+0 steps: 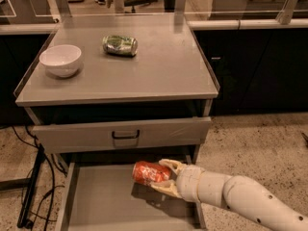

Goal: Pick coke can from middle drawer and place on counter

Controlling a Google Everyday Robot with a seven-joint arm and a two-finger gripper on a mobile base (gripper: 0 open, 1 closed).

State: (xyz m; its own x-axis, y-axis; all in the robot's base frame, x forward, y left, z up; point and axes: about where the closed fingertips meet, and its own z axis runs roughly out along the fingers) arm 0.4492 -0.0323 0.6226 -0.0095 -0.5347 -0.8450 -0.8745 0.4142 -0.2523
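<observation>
Gripper above middle drawer hides coke can right end; drawer front cropped.
</observation>
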